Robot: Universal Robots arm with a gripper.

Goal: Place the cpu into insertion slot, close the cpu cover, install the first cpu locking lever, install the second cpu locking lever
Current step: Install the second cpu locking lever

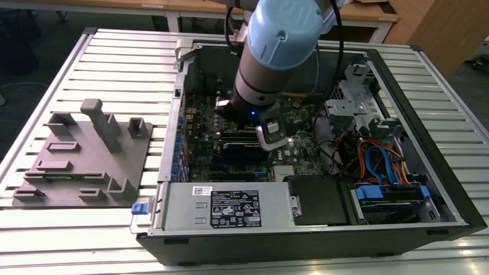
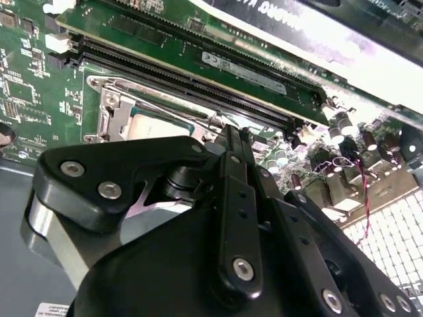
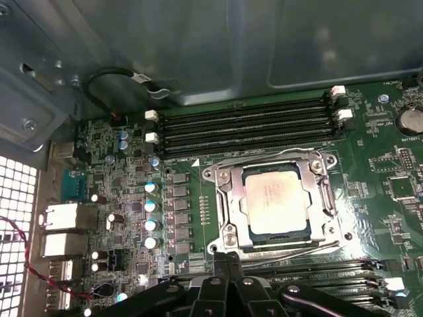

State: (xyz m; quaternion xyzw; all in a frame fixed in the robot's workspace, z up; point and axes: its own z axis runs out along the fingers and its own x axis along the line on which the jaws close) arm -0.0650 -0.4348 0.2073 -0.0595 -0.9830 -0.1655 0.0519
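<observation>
The cpu (image 3: 276, 199), a silver-grey square, lies flat in the insertion slot on the green motherboard (image 3: 377, 165). The silvery cpu cover (image 3: 225, 198) lies down around it as a frame, hiding most of the slot. One thin wire lever (image 3: 264, 157) runs along the cover's side nearest the memory slots, and a second lever (image 3: 291, 247) runs along the opposite side; both lie low. My gripper (image 3: 229, 259) hovers just off the cover's edge by the second lever, shut with nothing visible between the fingers. The second wrist view shows the gripper (image 2: 236, 135) beside the cpu (image 2: 155, 122).
Long black memory slots (image 3: 244, 125) flank the socket, with a row of capacitors (image 3: 152, 205) beside it. The arm (image 1: 267, 63) reaches down into the open computer case (image 1: 428, 172), near coloured cables (image 1: 374, 160) and the power supply (image 1: 221, 206). A grey fixture plate (image 1: 84, 154) sits on the exterior view's left.
</observation>
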